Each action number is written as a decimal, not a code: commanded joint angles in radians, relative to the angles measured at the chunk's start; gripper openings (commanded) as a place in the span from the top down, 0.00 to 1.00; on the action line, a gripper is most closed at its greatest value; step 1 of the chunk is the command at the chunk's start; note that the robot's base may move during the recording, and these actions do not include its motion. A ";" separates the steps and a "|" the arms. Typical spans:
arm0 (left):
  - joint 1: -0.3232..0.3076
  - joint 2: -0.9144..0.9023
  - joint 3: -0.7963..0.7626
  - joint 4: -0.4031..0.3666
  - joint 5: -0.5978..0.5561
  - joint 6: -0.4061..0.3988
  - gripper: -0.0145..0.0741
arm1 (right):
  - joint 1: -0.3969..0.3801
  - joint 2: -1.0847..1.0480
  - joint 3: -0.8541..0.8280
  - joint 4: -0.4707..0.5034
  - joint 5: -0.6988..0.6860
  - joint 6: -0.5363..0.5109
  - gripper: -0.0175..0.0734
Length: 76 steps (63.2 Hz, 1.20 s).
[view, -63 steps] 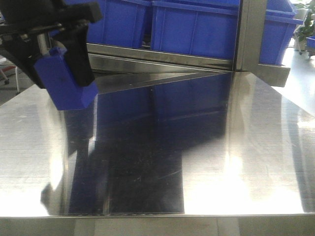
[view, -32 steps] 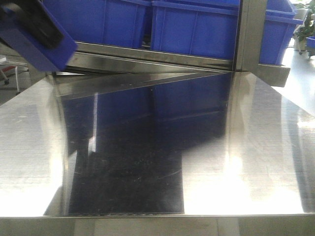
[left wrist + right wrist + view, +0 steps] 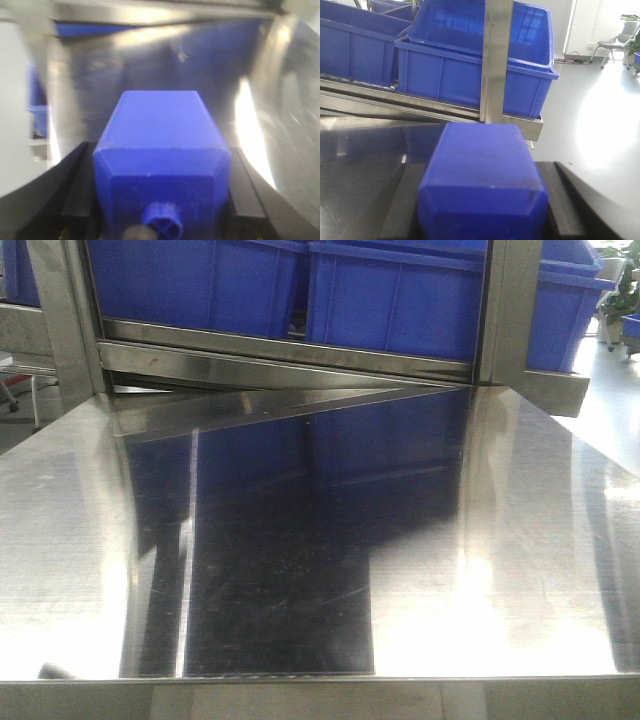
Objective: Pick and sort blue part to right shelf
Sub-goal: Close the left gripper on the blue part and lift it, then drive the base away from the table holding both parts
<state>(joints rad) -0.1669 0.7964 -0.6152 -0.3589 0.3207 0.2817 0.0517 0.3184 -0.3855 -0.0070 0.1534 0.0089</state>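
Blue part (image 3: 160,125) is sitting in the left jaws, which are clamping its two long sides, with its round knob cap (image 3: 161,220) pointing back toward the wrist. The left wrist view is smeared, so I cannot tell how firmly the pads are biting. The right jaws are likewise closing on a second blue block (image 3: 480,150), whose cap is hidden, so I cannot say which kind it is. Neither arm is showing in the front view, where the bench (image 3: 300,570) is lying in front of the right shelf (image 3: 300,350) and its blue bins (image 3: 400,290).

The main risk, as I am judging it, is the part slipping on its smooth plastic faces while the arm is swinging, and dropping onto the bench instead of into a bin. The shelf's upright post (image 3: 497,60) is standing right in the approach line, so a block could clip it or a bin lip. With both arms loaded, they could also crowd each other at the shelf, or the wrong block could be going in.
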 commanded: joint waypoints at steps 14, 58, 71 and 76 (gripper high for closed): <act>0.149 -0.306 0.069 0.063 -0.102 0.000 0.54 | -0.007 0.007 -0.032 -0.012 -0.093 -0.009 0.37; 0.176 -0.485 0.080 0.069 -0.090 0.000 0.54 | -0.007 0.007 -0.032 -0.012 -0.093 -0.009 0.37; 0.176 -0.485 0.080 0.069 -0.090 0.000 0.54 | -0.007 0.007 -0.032 -0.012 -0.093 -0.009 0.37; 0.176 -0.485 0.080 0.069 -0.090 0.000 0.54 | -0.007 0.007 -0.032 -0.012 -0.093 -0.009 0.37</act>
<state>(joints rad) 0.0072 0.3043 -0.5061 -0.2843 0.3192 0.2839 0.0517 0.3184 -0.3855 -0.0070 0.1534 0.0071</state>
